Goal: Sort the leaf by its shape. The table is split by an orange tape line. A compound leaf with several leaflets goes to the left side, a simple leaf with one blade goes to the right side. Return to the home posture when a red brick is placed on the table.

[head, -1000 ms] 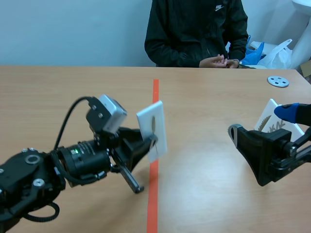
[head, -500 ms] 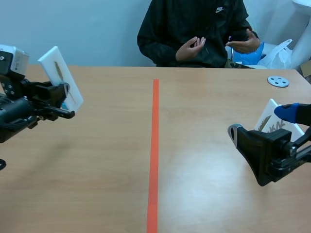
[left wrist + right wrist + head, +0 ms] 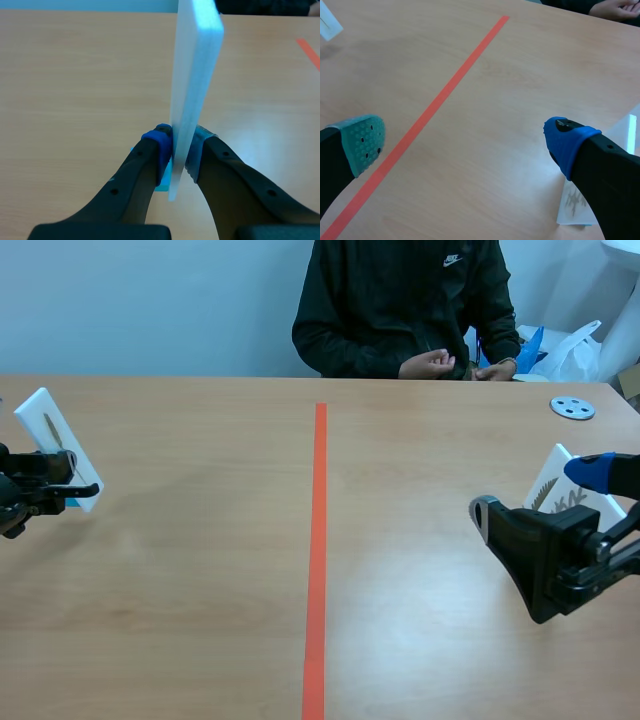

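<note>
Left hand (image 3: 179,149) moved left, leaf card (image 3: 196,65) pinched

left end effector (image 3: 179,150): two thick matte black fingers, small round screw holes along each
left pads (image 3: 159,142): one blue, the other grey
right end effector (image 3: 465,142): two thick black fingers, smooth, broad at the base
right pads (image 3: 365,142): one teal-green with dark dots, the other blue
right arm (image 3: 555,555): black, blocky angular housing, thin black link bars, grey-edged fingertip
left arm (image 3: 15,495): black, only a small part shows
</note>
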Controlling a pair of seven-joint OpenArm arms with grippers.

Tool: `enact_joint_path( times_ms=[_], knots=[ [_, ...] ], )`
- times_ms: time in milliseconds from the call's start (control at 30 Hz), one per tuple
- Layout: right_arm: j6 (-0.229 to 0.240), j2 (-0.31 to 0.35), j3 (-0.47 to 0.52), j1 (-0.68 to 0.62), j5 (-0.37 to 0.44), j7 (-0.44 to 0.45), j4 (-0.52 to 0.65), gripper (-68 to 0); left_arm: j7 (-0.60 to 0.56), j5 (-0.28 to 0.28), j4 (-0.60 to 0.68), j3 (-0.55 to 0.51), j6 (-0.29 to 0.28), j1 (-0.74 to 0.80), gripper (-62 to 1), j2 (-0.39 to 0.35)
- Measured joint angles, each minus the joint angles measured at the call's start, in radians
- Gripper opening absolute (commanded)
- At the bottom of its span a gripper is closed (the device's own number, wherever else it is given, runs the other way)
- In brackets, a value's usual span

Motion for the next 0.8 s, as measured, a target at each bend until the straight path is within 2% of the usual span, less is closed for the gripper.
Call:
enact_joint_path(
  times_ms=[333,800],
  knots=[
    [0.0,0.0,0.0,0.0,0.0,0.0,0.0,0.4,-0.095,-0.006,-0.197,0.0,0.003,-0.084,-56.9,0.012],
    [0.0,0.0,0.0,0.0,0.0,0.0,0.0,0.4,-0.127,-0.006,-0.242,0.0,0.003,-0.081,-56.6,0.021]
  ],
)
